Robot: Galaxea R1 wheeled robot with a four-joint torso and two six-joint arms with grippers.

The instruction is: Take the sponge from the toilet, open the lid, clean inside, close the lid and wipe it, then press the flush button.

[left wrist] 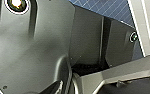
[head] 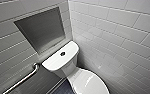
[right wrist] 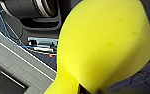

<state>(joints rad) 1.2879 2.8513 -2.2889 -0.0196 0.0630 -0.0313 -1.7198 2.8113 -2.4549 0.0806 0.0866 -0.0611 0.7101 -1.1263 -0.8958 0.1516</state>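
Glossy tiles (head: 111, 30); rounded toilet (head: 71, 71); porous yellow sponge (right wrist: 103, 45).

The left wrist's wide dark grey plate (left wrist: 28, 55) is facing downward, tilted; a shiny round fitting (left wrist: 16, 3) is gleaming at one corner; a paler grey jointed bar (left wrist: 126, 72) is angling beside it. The right gripper (right wrist: 78, 87) is pinching a small bright yellow foam sponge (right wrist: 103, 42) at its squeezed, narrowed end, holding it close against the wrist.
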